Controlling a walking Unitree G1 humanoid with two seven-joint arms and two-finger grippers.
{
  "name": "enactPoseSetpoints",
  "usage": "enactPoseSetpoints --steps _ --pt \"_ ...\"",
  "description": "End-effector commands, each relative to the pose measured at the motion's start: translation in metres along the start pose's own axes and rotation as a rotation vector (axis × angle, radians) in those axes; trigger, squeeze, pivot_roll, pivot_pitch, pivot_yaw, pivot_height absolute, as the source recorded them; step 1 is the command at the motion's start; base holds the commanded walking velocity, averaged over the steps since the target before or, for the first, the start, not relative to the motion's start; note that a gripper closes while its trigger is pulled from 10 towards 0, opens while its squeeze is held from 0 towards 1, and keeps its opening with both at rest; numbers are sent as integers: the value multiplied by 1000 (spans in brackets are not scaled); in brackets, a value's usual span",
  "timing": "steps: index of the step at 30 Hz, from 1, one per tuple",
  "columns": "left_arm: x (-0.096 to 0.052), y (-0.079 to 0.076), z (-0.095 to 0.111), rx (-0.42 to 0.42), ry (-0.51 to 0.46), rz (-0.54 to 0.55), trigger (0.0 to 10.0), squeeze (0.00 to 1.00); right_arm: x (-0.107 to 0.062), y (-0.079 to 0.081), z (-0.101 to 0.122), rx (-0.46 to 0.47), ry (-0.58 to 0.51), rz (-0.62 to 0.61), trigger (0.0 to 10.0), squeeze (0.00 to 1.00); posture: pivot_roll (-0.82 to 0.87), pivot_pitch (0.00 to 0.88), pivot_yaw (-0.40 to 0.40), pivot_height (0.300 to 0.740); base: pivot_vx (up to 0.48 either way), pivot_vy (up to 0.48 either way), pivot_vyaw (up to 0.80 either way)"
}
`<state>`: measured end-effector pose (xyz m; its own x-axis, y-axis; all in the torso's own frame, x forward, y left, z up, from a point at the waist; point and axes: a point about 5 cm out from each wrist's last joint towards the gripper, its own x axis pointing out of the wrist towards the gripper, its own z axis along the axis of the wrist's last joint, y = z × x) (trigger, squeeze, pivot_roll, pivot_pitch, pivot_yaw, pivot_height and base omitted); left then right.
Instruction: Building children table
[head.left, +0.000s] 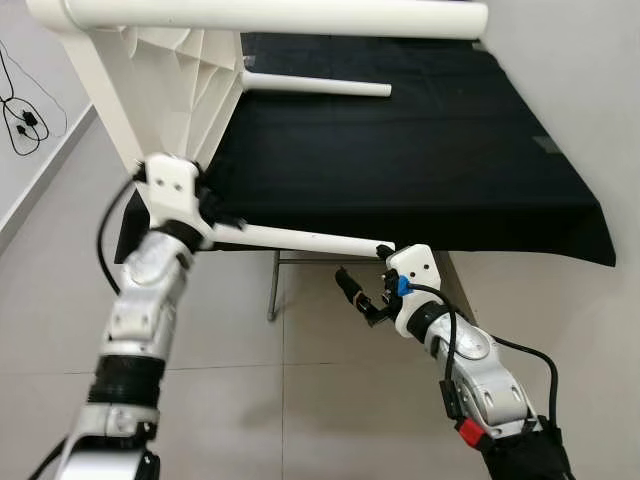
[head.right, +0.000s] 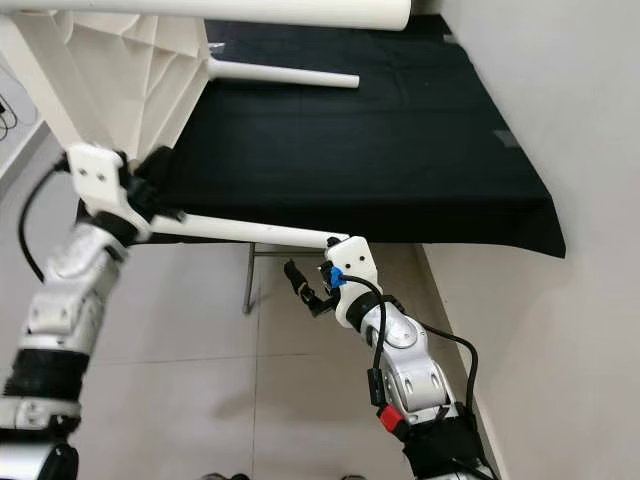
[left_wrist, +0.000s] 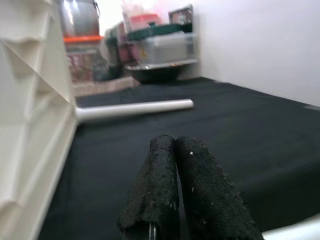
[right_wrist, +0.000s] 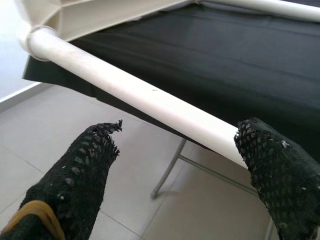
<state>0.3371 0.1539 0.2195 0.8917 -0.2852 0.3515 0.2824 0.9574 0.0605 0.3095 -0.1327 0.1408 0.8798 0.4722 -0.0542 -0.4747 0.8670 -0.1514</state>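
A white plastic children's table top (head.left: 170, 80) stands on edge on a black-clothed table (head.left: 450, 170). One white leg (head.left: 300, 238) sticks out from it over the cloth's front edge. A second leg (head.left: 315, 85) lies farther back and a third (head.left: 280, 15) runs across the top. My left gripper (head.left: 222, 218) is shut with nothing in it, moving by the base of the near leg; its fingers (left_wrist: 160, 200) are pressed together. My right gripper (right_wrist: 175, 185) is open just under that leg's (right_wrist: 150, 100) free end, one finger by its tip and the other below, not touching it.
The black-clothed table stands on thin metal legs (head.left: 275, 285) over a light tiled floor (head.left: 250, 400). A white wall (head.left: 580, 80) runs close along the right. Cables (head.left: 25, 120) hang on the left wall. Storage bins and a bowl (left_wrist: 150, 45) are stacked beyond the cloth's far end.
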Motion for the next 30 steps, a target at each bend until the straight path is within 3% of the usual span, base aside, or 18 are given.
enactPoseSetpoints --steps 1,2,3,5,6,9,11,12,14,21,27,30 --pt "-10 -15 -8 -18 35 -33 10000 0 0 0 1 -28 -7 0 10000 0 -86 147 30 740 0 0 0" --pt "-22 -27 -14 -17 65 -61 10000 0 1 1 2 -42 -12 7 10000 0 -78 147 35 740 0 0 0" --pt "-22 -27 -14 -17 65 -61 10000 0 1 1 2 -42 -12 7 10000 0 -78 147 35 740 0 0 0" --pt "-39 -39 -20 -34 103 -77 10000 0 1 2 2 -52 -21 26 10000 0 -69 145 38 740 0 0 0" --pt "-50 -41 -21 -50 120 -63 10000 0 1 4 2 -63 -21 46 10000 0 -64 144 38 740 0 0 800" --pt "-57 -41 -22 -61 130 -50 10000 0 1 5 2 -70 -20 60 10000 0 -62 143 38 740 0 0 800" --pt "-78 -38 -26 -63 171 8 10000 0 2 6 4 -68 -38 64 10000 0 -51 139 38 740 373 0 400" --pt "-78 -38 -26 -63 171 8 10000 0 2 6 4 -68 -38 64 10000 0 -51 139 38 740 382 0 0" --pt "-93 -36 -28 -61 206 51 10000 0 3 5 3 -69 -43 66 10000 0 -42 133 37 740 390 0 400" --pt "-103 -41 -30 -61 243 53 10000 0 6 11 0 -135 -12 126 10000 0 -42 126 43 740 392 0 800" --pt "-102 -44 -31 -57 252 34 10000 0 7 11 -1 -143 3 128 10000 0 -46 127 46 740 393 0 800" --pt "-102 -44 -30 -58 255 34 10000 0 7 10 -2 -145 8 126 10000 0 -46 127 46 740 390 0 0"
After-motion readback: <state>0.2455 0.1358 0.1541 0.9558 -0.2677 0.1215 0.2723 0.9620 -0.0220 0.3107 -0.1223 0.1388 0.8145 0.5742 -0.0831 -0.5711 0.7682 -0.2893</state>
